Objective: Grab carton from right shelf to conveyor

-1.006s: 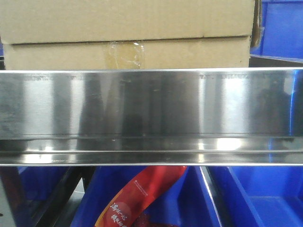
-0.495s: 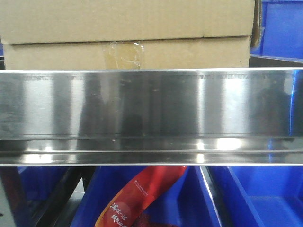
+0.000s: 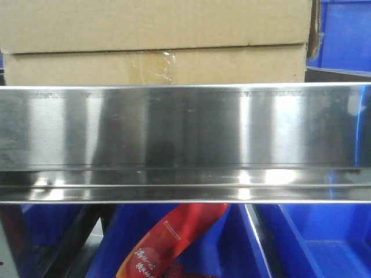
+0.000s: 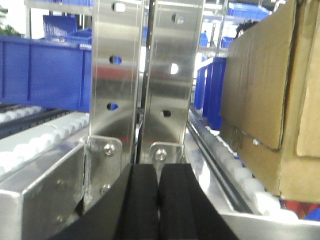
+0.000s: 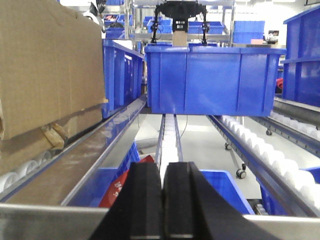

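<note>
Plainly: corrugated brown carton behind brushed-steel right shelf; left tool, right tool pressed together.

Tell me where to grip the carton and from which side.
Squeeze the carton by its two end walls, left gripper from its left, right gripper from its right. It looks too wide for one gripper, and the steel rail covers its lower front.

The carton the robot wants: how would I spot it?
Find the wide shiny steel rail across the front view. The carton rises just behind it. It alone is plain brown cardboard, taped at its seam; its neighbours are blue bins.
</note>
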Robot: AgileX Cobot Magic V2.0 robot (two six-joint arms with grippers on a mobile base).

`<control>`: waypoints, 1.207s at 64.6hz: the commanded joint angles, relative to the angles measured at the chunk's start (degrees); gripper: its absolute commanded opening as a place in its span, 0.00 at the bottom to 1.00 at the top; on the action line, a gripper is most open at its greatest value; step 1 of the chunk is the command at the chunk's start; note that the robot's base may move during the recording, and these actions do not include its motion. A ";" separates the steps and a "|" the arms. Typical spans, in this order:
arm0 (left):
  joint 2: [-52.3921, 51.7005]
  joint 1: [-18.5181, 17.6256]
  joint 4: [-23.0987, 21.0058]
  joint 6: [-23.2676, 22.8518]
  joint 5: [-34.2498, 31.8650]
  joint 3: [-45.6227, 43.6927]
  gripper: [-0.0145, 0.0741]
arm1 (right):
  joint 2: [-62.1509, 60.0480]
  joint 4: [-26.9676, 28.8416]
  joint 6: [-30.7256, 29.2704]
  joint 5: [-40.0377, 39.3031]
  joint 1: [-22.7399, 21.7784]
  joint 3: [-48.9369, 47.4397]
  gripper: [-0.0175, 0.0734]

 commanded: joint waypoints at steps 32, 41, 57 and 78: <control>7.16 -2.03 6.35 0.16 16.41 -27.90 0.54 | 2.59 0.71 -0.20 18.75 0.20 -27.31 0.47; 13.29 -6.31 6.35 0.16 21.09 -35.18 0.60 | 6.94 0.71 -0.20 19.70 0.20 -32.60 0.79; 24.46 -17.48 5.64 0.16 30.53 -45.22 0.69 | 10.80 2.07 -0.20 20.74 0.29 -34.46 0.81; 41.94 -32.33 5.39 0.16 33.27 -59.12 0.69 | 25.57 11.38 -3.86 33.47 1.22 -52.45 0.81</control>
